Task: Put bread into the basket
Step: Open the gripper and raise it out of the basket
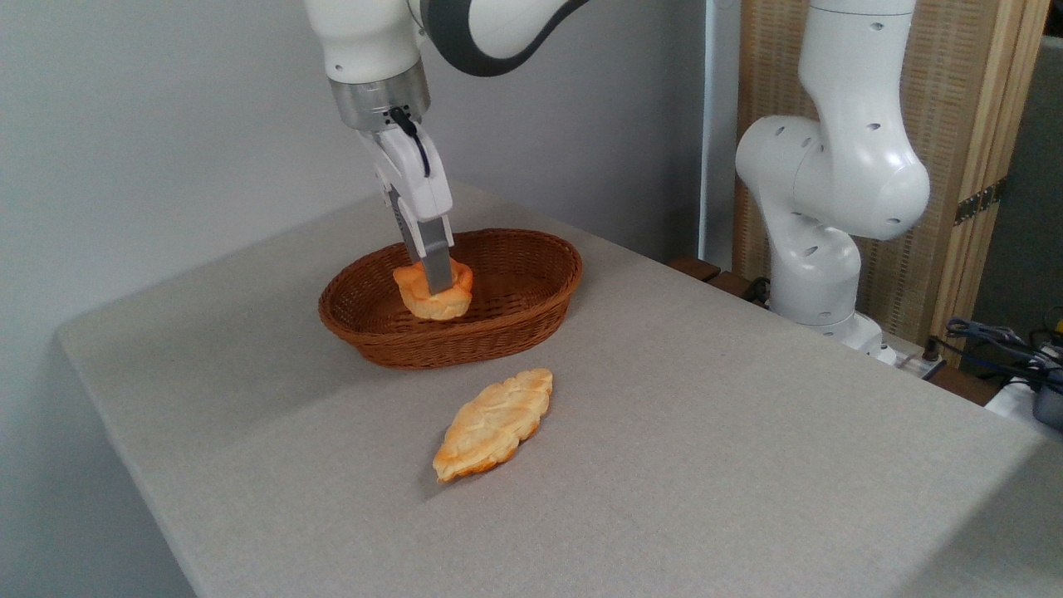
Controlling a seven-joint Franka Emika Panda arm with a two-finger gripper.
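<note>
**Bun over the basket, clamped in the gripper**

Here's the bread (433, 292): a small, round, orange-golden bun, lobed on top like petals, paler and smoother round its underside. It sits inside the rim of the basket (531, 311), left of centre, and whether its base touches the weave I cannot tell. The gripper (436, 281) comes down from twelve o'clock, tilted slightly, its flat grey metal fingers (435, 267) pressed against the bun's top and gripping it; only the near finger shows clearly.

The basket is an oval of brown woven wicker, shallow, with ribbed walls and a tight braided rim. Towards six o'clock from it, well apart on the table (747, 432), lies a flat leaf-shaped pastry (495, 423), pale golden with browner edges and a scored, scaly surface, its long axis running from seven o'clock to one o'clock. The table wears a plain grey-beige cloth with a fine, matte weave.

The arm's shells are glossy white plastic with a dark grey joint band and a brushed metal collar above the gripper. No readable writing or labels anywhere.
</note>
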